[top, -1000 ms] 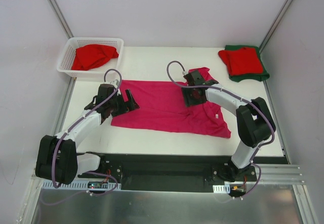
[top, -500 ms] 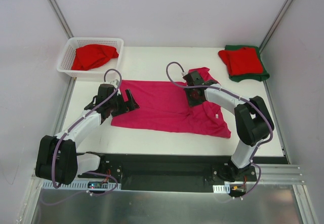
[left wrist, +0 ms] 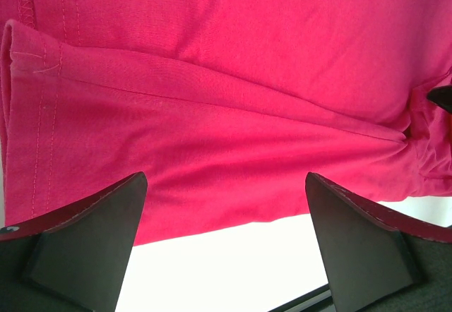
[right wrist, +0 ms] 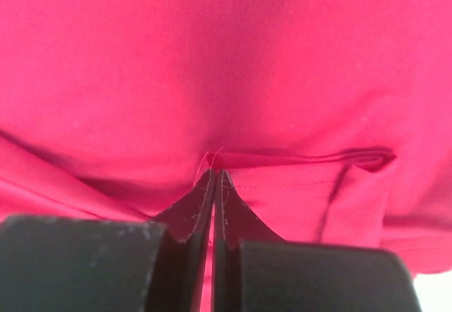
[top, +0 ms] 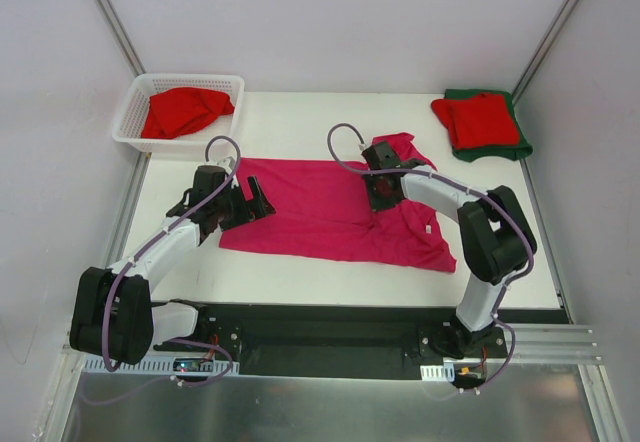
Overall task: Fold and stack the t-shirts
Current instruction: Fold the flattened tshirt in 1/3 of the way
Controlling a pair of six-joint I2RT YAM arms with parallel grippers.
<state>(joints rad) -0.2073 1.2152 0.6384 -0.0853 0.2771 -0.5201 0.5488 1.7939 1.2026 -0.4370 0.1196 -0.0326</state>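
A magenta-pink t-shirt (top: 310, 212) lies spread across the middle of the white table, creased toward its right end. My right gripper (top: 379, 200) is down on its upper right part, shut, with its tips (right wrist: 214, 174) pinching a fold of the pink cloth (right wrist: 226, 58) by a stitched hem. My left gripper (top: 260, 205) hovers over the shirt's left end, open; in the left wrist view its fingers (left wrist: 106, 220) straddle the shirt's near edge (left wrist: 233, 79), gripping nothing. A folded red t-shirt (top: 478, 119) sits on a dark green t-shirt (top: 516, 148) at the back right.
A white lattice basket (top: 133, 114) at the back left holds a crumpled red t-shirt (top: 185, 110). Bare white table (left wrist: 226, 262) runs along the shirt's near edge. Grey walls close in both sides, and the black base rail (top: 330, 327) lies along the front.
The right gripper's jaws have closed on the cloth of the magenta shirt, and its arm shifted slightly. The left arm has not moved.
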